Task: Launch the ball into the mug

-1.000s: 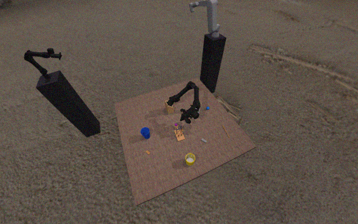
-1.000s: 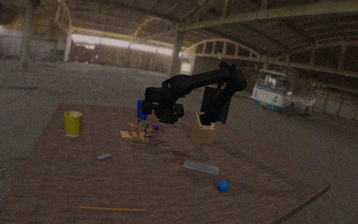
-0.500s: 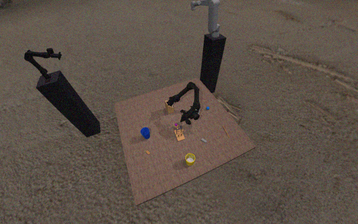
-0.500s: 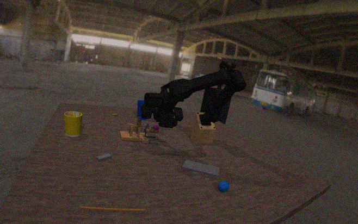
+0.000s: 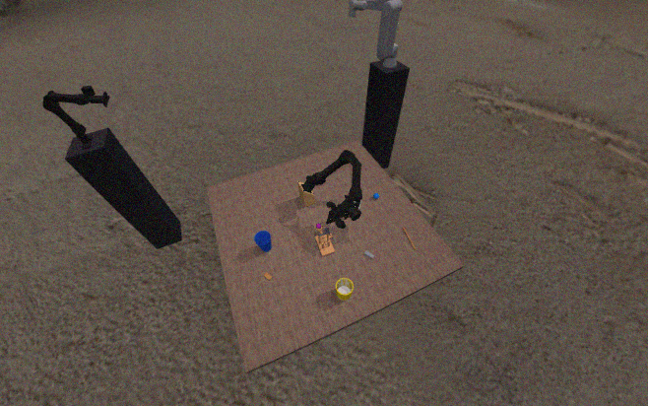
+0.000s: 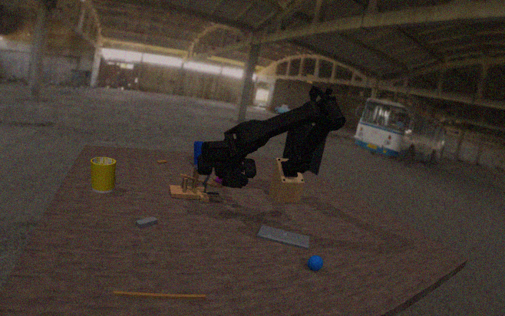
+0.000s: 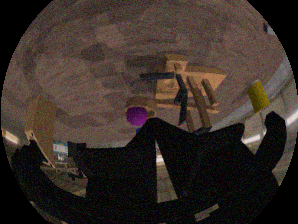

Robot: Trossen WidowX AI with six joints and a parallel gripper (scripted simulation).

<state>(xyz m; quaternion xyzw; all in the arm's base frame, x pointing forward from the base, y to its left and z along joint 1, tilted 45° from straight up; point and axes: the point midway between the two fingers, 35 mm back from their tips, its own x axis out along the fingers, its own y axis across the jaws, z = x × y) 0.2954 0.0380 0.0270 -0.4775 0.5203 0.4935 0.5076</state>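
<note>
The small wooden catapult [image 5: 324,243] [image 6: 189,189] [image 7: 185,88] stands mid-board. A purple ball [image 5: 318,226] [image 6: 219,179] [image 7: 137,116] sits at the catapult's end nearest the arm; I cannot tell whether it rests in the cup or beside it. My gripper [image 5: 339,225] [image 7: 152,121] is shut and empty. It hangs low just behind the ball, its tips close to it. The yellow mug [image 5: 344,289] [image 6: 103,174] [image 7: 258,96] stands upright near the board's front edge, beyond the catapult's far end.
A blue mug [image 5: 263,240] [image 6: 197,150] stands left of the catapult. A blue ball [image 5: 375,196] [image 6: 315,263], a grey block [image 5: 368,254] [image 6: 146,221], a grey plate [image 6: 283,236], a wooden stick [image 5: 409,238] [image 6: 159,295] and the arm's wooden base box [image 5: 306,195] [image 6: 287,185] are on the board [image 5: 276,335].
</note>
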